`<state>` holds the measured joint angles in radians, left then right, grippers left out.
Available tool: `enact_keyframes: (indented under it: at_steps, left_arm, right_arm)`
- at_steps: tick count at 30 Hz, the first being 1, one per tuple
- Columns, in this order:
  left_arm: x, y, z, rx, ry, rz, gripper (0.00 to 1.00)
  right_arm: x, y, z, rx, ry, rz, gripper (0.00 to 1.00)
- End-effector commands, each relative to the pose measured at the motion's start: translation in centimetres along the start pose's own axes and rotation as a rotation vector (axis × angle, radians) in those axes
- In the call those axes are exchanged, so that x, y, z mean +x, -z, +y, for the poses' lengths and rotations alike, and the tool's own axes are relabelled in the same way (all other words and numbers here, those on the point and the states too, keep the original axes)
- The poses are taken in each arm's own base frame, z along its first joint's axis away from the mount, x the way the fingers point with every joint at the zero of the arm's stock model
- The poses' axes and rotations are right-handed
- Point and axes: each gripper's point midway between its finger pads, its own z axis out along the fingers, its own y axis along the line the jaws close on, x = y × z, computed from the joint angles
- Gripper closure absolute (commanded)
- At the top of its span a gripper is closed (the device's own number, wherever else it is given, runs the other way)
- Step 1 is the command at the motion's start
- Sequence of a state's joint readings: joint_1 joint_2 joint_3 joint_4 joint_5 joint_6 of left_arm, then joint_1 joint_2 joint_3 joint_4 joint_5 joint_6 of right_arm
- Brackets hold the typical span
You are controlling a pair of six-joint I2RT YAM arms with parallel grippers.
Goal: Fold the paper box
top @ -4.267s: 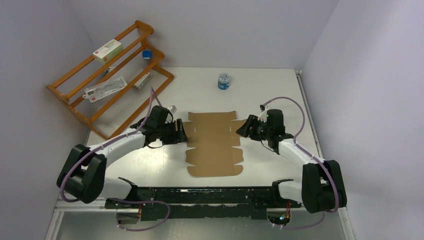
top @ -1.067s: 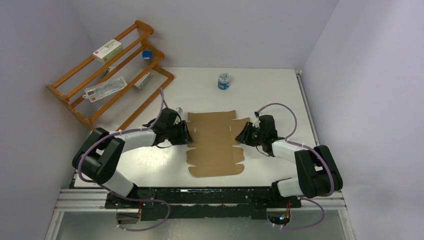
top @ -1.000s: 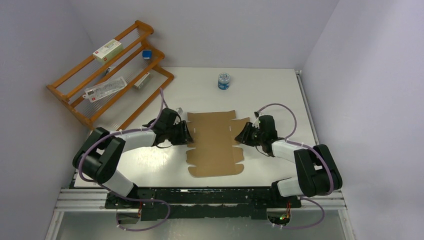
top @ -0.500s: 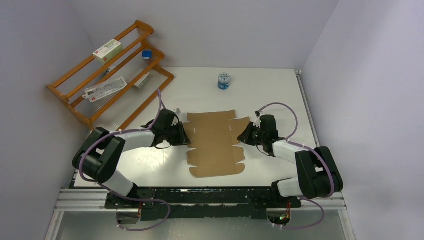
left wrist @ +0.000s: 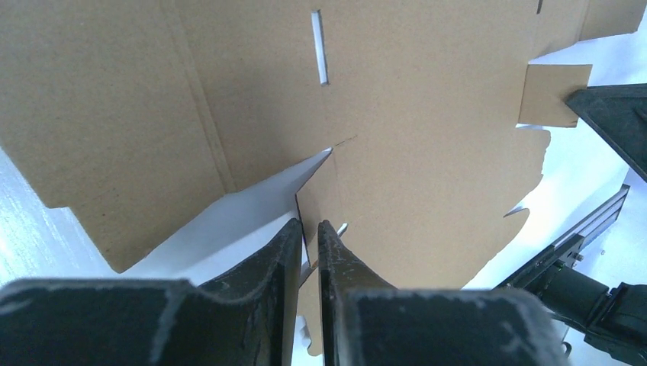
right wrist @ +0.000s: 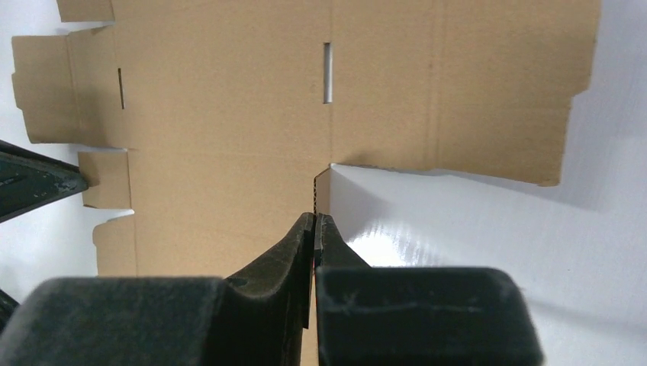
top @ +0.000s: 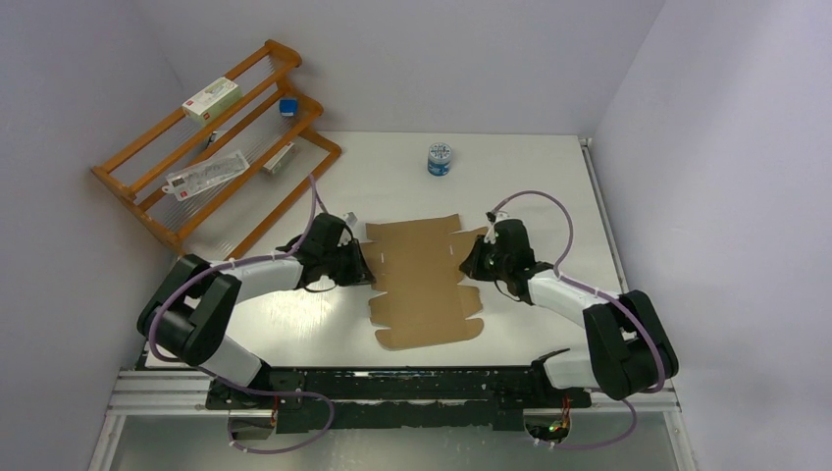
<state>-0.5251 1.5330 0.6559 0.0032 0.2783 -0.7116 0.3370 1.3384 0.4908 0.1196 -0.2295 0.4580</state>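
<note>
The paper box (top: 424, 280) lies midway between the table's (top: 530, 177) side edges, a nearly flat sheet. We pinch its left flap with the left end effector (top: 363, 269) and its right flap with the right end effector (top: 473, 265). Most folding is yet to do.

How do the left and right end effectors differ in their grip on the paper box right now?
The left end effector pinches the paper box by its left side flap; the right end effector pinches its right side flap. The left one's jaws show a thin gap around the cardboard; the right one's look pressed almost together. Both hold a raised flap edge-on.
</note>
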Motion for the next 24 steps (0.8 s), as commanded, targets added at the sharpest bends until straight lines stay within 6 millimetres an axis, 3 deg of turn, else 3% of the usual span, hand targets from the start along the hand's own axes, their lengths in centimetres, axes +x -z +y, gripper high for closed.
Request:
enact_keyframes:
  at_steps: [1, 14, 20, 24]
  left_arm:
    - [-0.6, 0.6, -2.8, 0.075, -0.027, -0.004, 0.81]
    - [-1.0, 0.3, -5.0, 0.024, -0.122, -0.010, 0.78]
    - [-0.9, -0.1, -4.3, -0.022, -0.136, -0.007, 0.75]
    - [-1.2, 0.3, -3.4, -0.078, -0.152, -0.018, 0.66]
  right_arm:
    - [0.1, 0.1, 0.1, 0.076, 0.061, 0.006, 1.00]
    - [0.0, -0.1, 1.2, 0.173, 0.122, 0.014, 0.96]
    - [-0.2, -0.1, 1.6, 0.199, 0.147, 0.017, 0.92]
    - [-0.5, 0.1, 1.8, 0.203, 0.155, 0.010, 0.85]
